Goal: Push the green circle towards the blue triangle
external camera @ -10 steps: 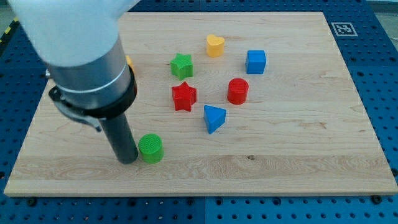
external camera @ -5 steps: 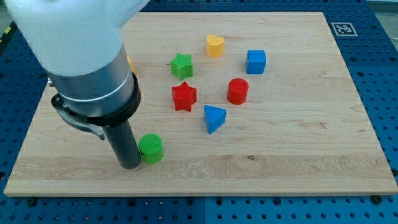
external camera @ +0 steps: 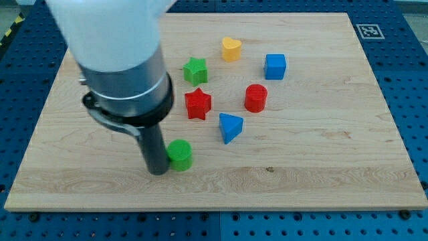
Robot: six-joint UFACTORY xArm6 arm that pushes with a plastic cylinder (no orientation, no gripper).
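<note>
- My tip rests on the desk in the lower left part of the view, pressed against the left side of the green circle.
- There is no hand on this arm, only the dark rod under a wide grey and white body, so nothing is wide, narrow or holding anything.
- The green circle sits just to the view's right of my tip, touching it, low on the desk.
- The blue triangle lies up and to the view's right of the green circle, near it but clearly apart, with bare wood between them.
- The red star stands above the green circle and to the upper left of the blue triangle, close beside the arm's grey body.
- The red cylinder stands to the upper right of the blue triangle, near it and not touching.
- The green star sits above the red star, towards the view's top.
- The yellow heart is nearest the view's top edge, to the upper right of the green star.
- The blue cube sits to the view's right of the yellow heart and above the red cylinder.
- A black and white marker square sits at the desk's top right corner.
</note>
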